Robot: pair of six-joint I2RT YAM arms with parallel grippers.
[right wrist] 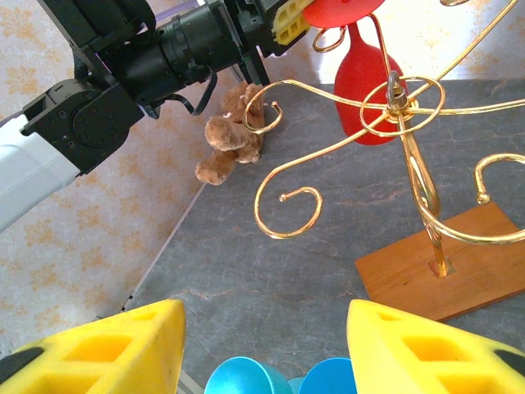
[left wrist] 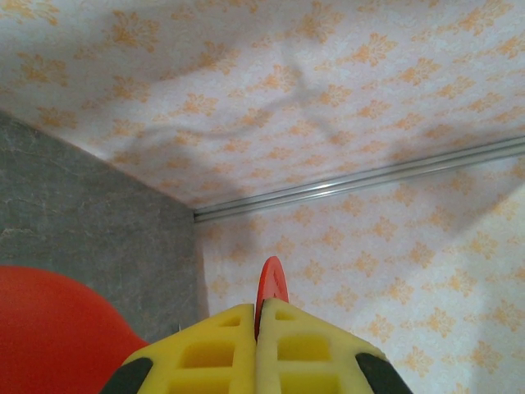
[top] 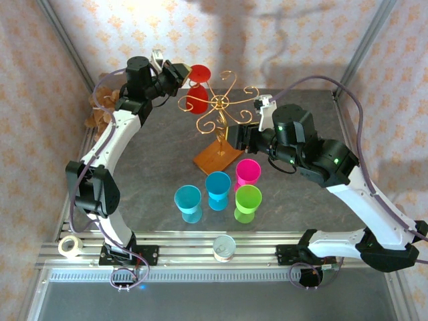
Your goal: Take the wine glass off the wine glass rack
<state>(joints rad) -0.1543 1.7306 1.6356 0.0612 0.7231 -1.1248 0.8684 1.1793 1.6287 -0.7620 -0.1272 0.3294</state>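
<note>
Asking for my notes: which way did the wine glass (top: 196, 97) point?

— Upside down, lol. Stem vertical, foot up, bowl down, hanging off the far-left arm of the wine glass rack (top: 221, 103). Dark grey stone-look table (top: 147, 167) under the rack, orange-patterned wallpaper (top: 267, 33) behind it. Glass was solid red. Left gripper (top: 180, 72) was pinching its foot; right gripper (right wrist: 264, 312) sat spread just right of the rack.

Uneven light fills every view. Broad, soft shadows of the arms smear across the patterned wall (top: 281, 40) in the upper part of the overhead frame. The gold wine glass rack (right wrist: 394, 103) glints crisply. At the bottom edge, the fingers (right wrist: 107, 349) of the right hand (right wrist: 264, 328) look slightly soft.
</note>
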